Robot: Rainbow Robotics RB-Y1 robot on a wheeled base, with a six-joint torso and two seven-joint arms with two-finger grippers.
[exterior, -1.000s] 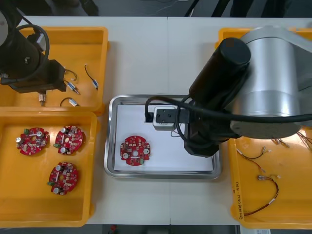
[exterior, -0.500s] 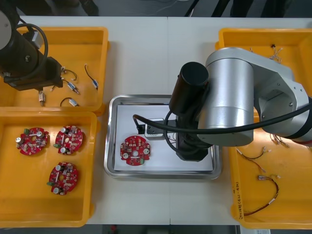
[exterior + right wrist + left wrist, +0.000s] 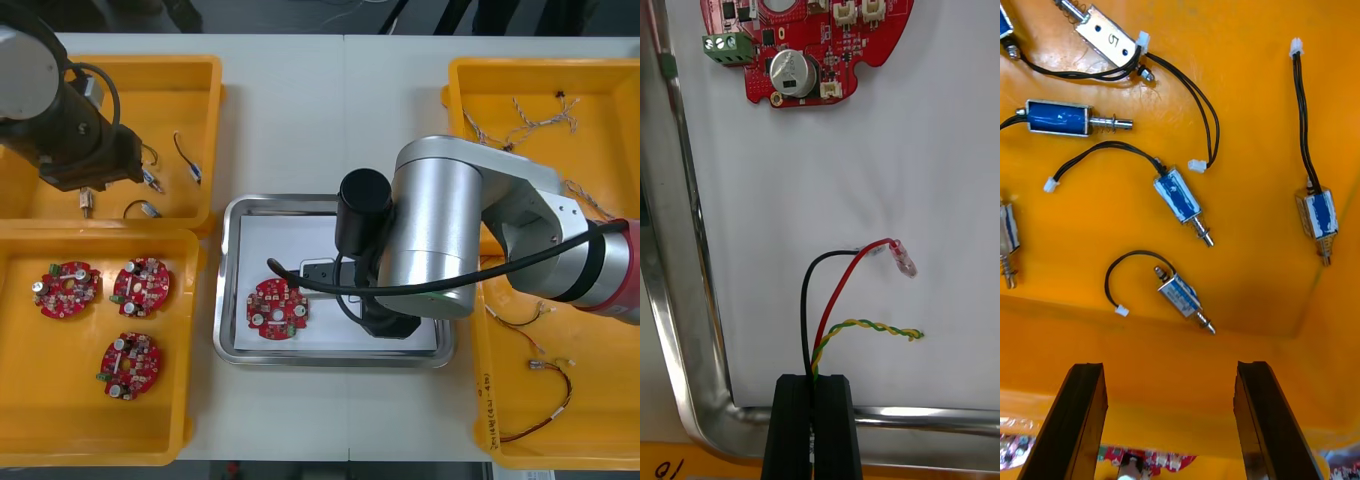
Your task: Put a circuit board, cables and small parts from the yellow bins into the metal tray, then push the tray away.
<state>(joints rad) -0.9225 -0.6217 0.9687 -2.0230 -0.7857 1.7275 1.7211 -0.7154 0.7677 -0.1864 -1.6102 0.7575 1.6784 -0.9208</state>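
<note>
My right hand (image 3: 815, 381) is pinched tight on the cable (image 3: 836, 300), the two black fingers parted by no more than the bundle's thickness. I judge that narrow grip is why the red, black and yellow-green strands fan out freely ahead of the tips instead of bunching. Those loose ends reach over the white floor of the metal tray (image 3: 670, 300), just inside its shiny rim; whether they touch the liner I cannot tell. Farther out ahead of the fingers lies the circuit board (image 3: 801, 52), flat on the white and well apart from the cable, so there is room to let go without draping wire over it. From above, that arm covers the tray's 4 o'clock quarter, the board sits toward its 9 o'clock side, and the tray rests in the middle of the worktop (image 3: 300, 130) between the bins. Release looks like the step in hand. Over at 10 o'clock, my left hand (image 3: 1169, 367) hovers with fingers spread wide above the yellow bin (image 3: 1255, 150), lined up on the small metal parts (image 3: 1180, 294) scattered beneath with their black leads. I reckon it is poised for the next pick.
</note>
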